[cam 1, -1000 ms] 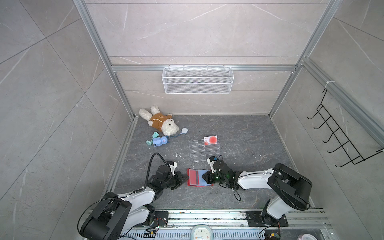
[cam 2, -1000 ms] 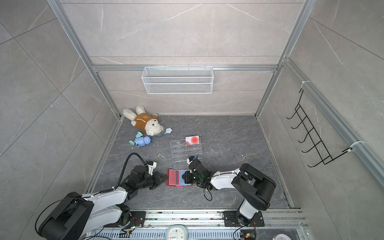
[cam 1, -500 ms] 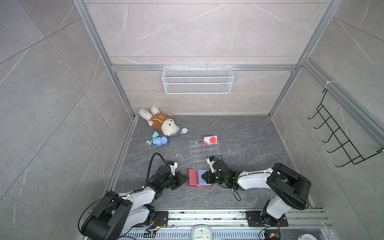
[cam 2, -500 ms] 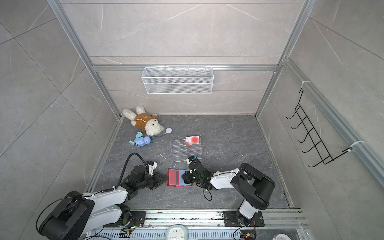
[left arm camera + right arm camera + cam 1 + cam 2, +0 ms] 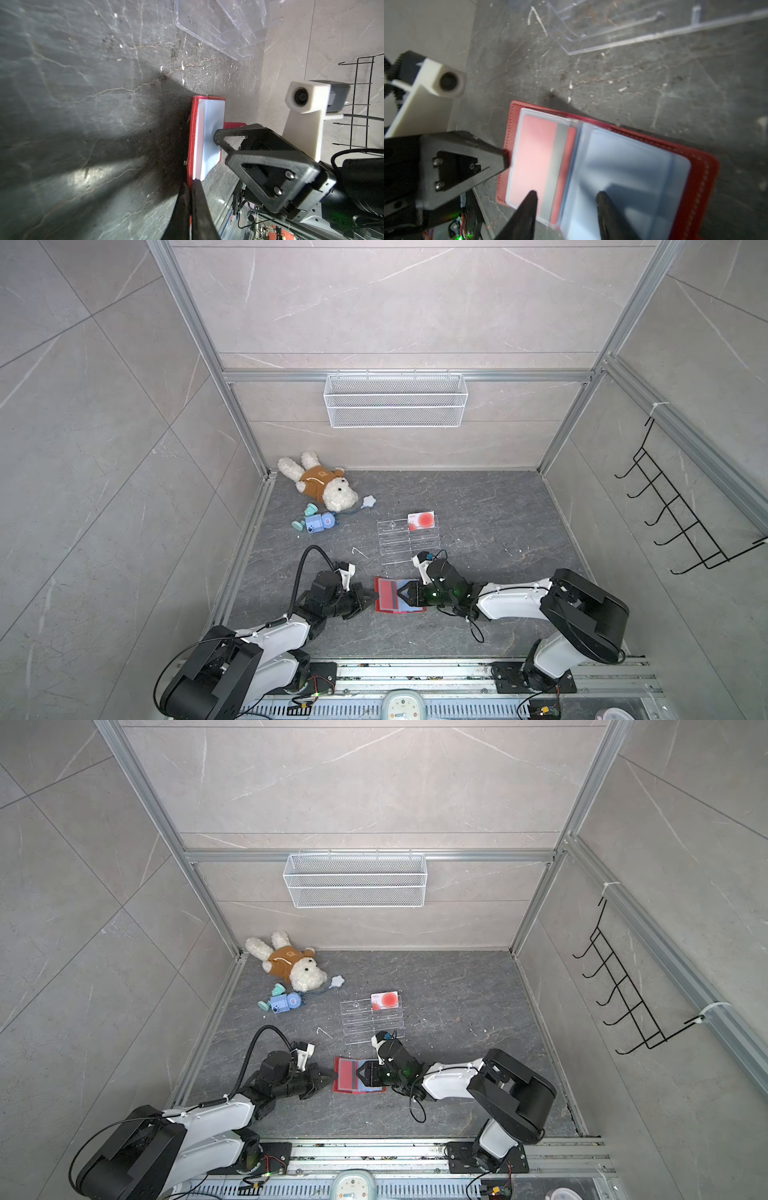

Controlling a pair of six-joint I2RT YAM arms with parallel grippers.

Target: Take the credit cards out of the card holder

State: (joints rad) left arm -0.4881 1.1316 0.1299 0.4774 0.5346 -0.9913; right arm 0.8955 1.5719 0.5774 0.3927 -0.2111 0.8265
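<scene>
The red card holder (image 5: 385, 596) lies open on the floor, pale blue sleeves up. My left gripper (image 5: 191, 182) is shut on the edge of its red cover (image 5: 506, 149), at the holder's left in both top views (image 5: 331, 1076). My right gripper (image 5: 566, 193) is open over the sleeves from the right (image 5: 402, 592): one fingertip over a pinkish credit card (image 5: 533, 158) with a grey stripe in the left sleeve, the other over a blue sleeve (image 5: 629, 162). Another credit card (image 5: 422, 520) with a red circle sits on the clear acrylic stand (image 5: 405, 543).
The acrylic stand (image 5: 371, 1022) is just behind the holder. A plush dog (image 5: 322, 486) and a small blue toy (image 5: 318, 523) lie at the back left. A white wire basket (image 5: 395, 401) hangs on the back wall, a black hook rack (image 5: 681, 522) on the right wall.
My right gripper's jaws have spread apart over the sleeves. The left gripper keeps its hold on the cover, and the holder has not shifted.
</scene>
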